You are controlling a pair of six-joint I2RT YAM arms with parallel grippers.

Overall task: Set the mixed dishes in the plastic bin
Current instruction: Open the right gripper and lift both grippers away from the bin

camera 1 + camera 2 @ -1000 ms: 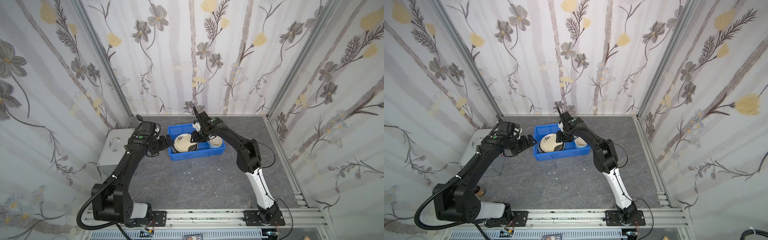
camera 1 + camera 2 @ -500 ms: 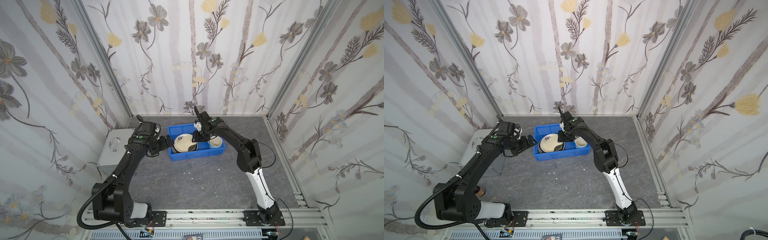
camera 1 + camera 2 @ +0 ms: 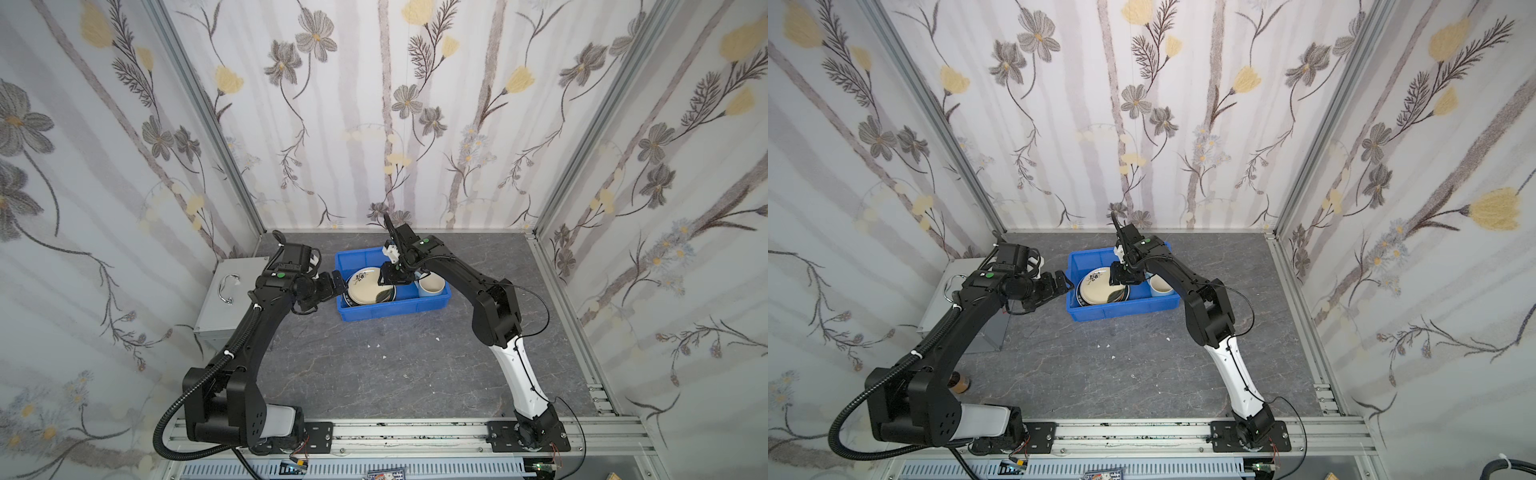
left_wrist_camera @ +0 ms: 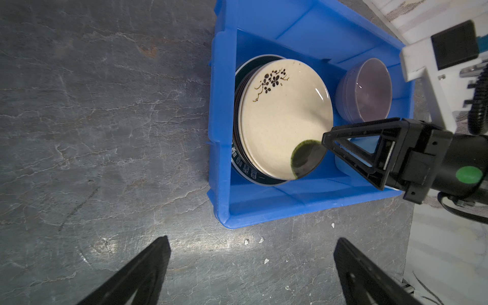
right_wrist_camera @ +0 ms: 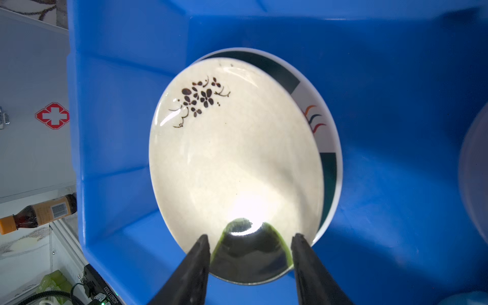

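Most of the teal-patterned plate hides under the cream-flowered plate.

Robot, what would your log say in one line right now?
flowered plate: atop plate stack in blue bin | right gripper: open above plate rim | left gripper: open, outside bin

You have a grey metal case at the left edge of the desk, close to the left wall, with a curved silver handle lying on its top. In the right wrist view, a red cross emblem marks one of its faces. Just beyond the case's near corner a small brown bottle shows in a top view, mostly hidden. The right wrist view gives you its orange cap and barcode label. A few white chips lie scattered mid-desk on the dark grey, veined surface. Floral wallpaper covers the walls, and an aluminium rail runs along the near edge.
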